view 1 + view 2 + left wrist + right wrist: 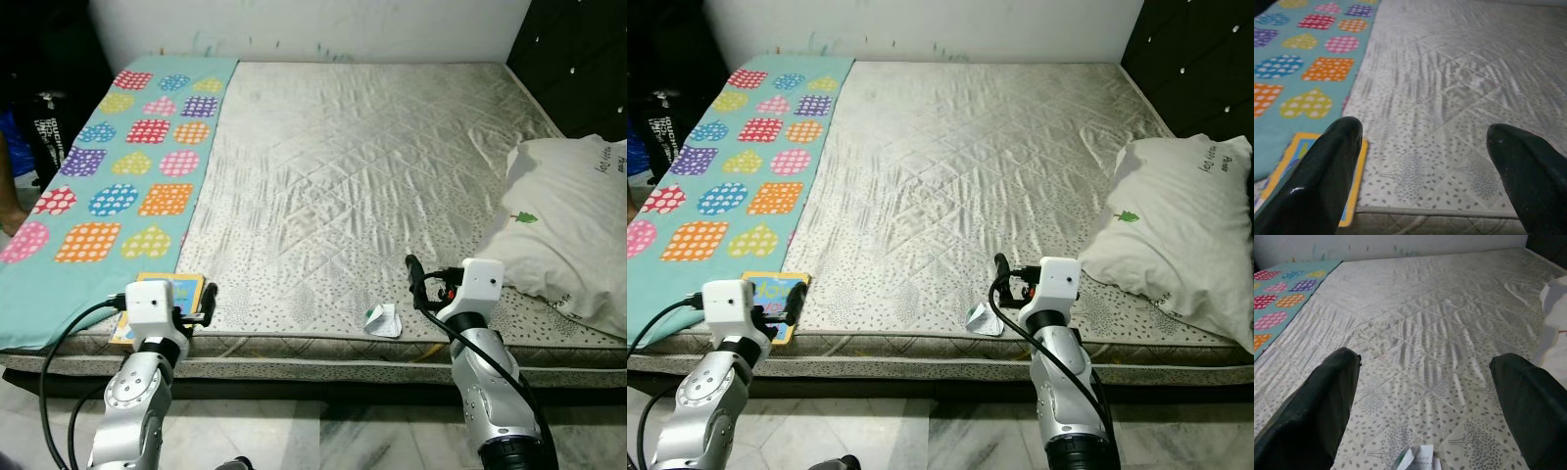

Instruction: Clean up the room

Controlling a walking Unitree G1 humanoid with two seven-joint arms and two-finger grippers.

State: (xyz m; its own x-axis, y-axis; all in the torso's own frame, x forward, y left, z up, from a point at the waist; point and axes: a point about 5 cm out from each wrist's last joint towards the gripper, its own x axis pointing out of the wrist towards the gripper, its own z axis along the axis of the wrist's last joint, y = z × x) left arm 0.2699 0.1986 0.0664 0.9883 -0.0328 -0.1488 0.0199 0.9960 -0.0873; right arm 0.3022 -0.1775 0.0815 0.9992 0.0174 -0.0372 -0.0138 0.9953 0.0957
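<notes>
Crumpled paper scrap [383, 320] lies on the bare mattress [362, 157], close to the near edge, roughly mid-width and a little toward the pillow side. Right wrist view puts it low between the two black fingers, well below them — white with a touch of green print.

A second loose item: a flat picture book [162, 299] with a yellow border, at the near edge, lying where the teal patterned sheet [118, 166] meets the mattress. White pillow [573, 220] sits at the right side, well apart from the scrap.

Step in hand, as judged: pick up the scrap with the right gripper [1425, 396]. To do it well — lower the wrist so the fingertips straddle the paper, press lightly into the mattress and close slowly; the paper is light and may slide or flatten, and the quilted cover gives under load, so pinching fabric along with it is the risk. Come in from above, not from the side.

Right gripper: fingers wide apart, holding nothing, hovering well above the scrap, not touching it.

Left gripper [1425, 161]: fingers also spread wide, holding nothing, poised at the mattress edge with the near finger [1322, 171] over the book's corner; not touching the book.
</notes>
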